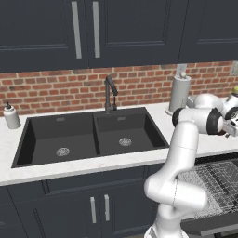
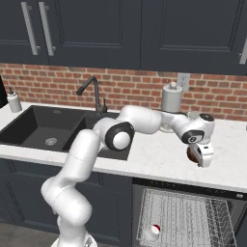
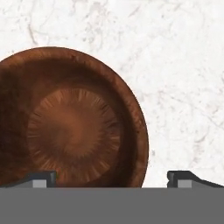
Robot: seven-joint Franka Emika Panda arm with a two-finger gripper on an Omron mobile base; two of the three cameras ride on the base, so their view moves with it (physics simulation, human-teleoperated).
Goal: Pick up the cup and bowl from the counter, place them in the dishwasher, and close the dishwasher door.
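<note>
Hovering wide open and empty, hand (image 3: pixel 112 177) over glossy wooden bowl (image 3: pixel 72 118): rigid, light, slippery; pinch the rim wall.

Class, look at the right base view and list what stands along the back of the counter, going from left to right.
Soap dispenser → black faucet → paper-towel roll.

No legible text, label, brand, number or sign is presented in any view. The soap bottle (image 1: pixel 11 116), the paper-towel roll (image 2: pixel 171 100), the wall outlet (image 2: pixel 183 80) and the dishwasher's black top strip (image 2: pixel 193 188) are rendered without readable markings.
</note>
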